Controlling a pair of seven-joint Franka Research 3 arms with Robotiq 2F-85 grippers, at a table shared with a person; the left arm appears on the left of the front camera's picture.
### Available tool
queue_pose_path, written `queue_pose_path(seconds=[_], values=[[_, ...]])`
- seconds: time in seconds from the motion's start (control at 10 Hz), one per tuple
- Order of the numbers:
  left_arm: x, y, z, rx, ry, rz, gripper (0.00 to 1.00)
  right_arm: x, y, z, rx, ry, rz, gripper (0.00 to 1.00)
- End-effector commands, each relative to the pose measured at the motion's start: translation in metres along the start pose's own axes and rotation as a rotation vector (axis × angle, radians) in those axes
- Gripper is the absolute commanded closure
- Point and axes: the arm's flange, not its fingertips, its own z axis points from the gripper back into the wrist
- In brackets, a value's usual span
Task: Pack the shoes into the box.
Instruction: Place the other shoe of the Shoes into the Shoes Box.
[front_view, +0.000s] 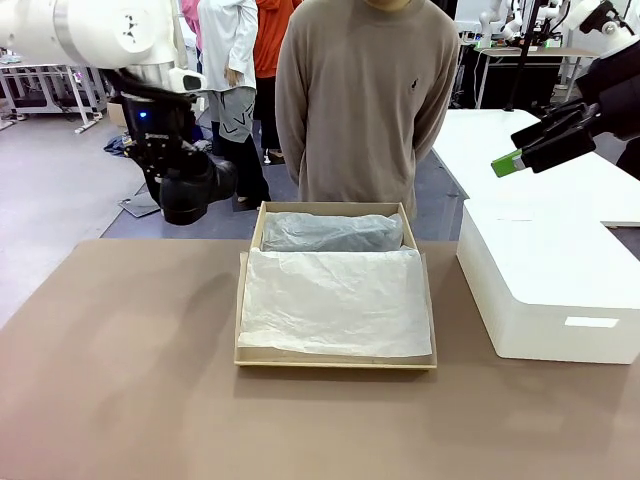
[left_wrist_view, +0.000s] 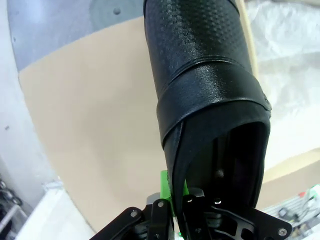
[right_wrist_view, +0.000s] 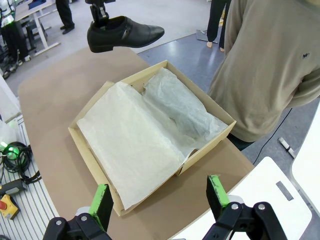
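Shoe (right_wrist_view: 125, 34): one glossy black shoe with a side strap hangs in the air, sole down and roughly level. It is over the table's far edge, left of the box and clear of it.
Grip: the left gripper (front_view: 170, 178) is clenched on the rim of the shoe's opening at the heel end. In the left wrist view a green pad (left_wrist_view: 167, 187) lies against the outside of the leather and the other finger goes down inside the shoe.
Box (front_view: 335, 358): a shallow brown cardboard box lies open near the middle of the table, its long sides running toward the person.
Tissue (front_view: 335, 300): a white sheet is spread flat over the near half of the box, reaching the front wall.
Bundle (front_view: 330, 232): a long greyish shape wrapped in tissue lies across the far half of the box, against the back wall; I cannot tell what it holds.
Table (front_view: 120, 380): the brown top carries the box, with a white block (front_view: 550, 290) at its right side, just beside the box but not touching it.
Right gripper (front_view: 512, 150): held high at the right, above the white block, jaws spread wide with nothing between them. In its wrist view the two green pads frame the box's near corner from above.
Person (front_view: 365, 100): stands at the far side in a beige jumper, right behind the box.
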Motion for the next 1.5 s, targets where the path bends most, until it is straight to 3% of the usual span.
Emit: queue_pose_path(seconds=[0.0, 0.2, 0.5, 1.3, 1.4], values=[[0.008, -0.033, 0.02, 0.0, -0.016, 0.166, 1.0, 0.0, 0.0, -0.001, 0.012, -0.015, -0.002, 0.0], [0.008, -0.068, 0.023, 0.031, -0.034, 0.303, 1.0, 0.0, 0.0, -0.001, 0.012, -0.015, -0.002, 0.0], [0.004, -0.107, 0.013, -0.023, -0.042, 0.382, 1.0, 0.0, 0.0, -0.001, 0.012, -0.015, -0.002, 0.0], [0.003, -0.11, 0.004, -0.012, -0.024, 0.359, 1.0, 0.0, 0.0, -0.001, 0.012, -0.015, -0.002, 0.0], [0.005, -0.115, 0.001, -0.036, -0.026, 0.459, 1.0, 0.0, 0.0, -0.001, 0.012, -0.015, -0.002, 0.0]])
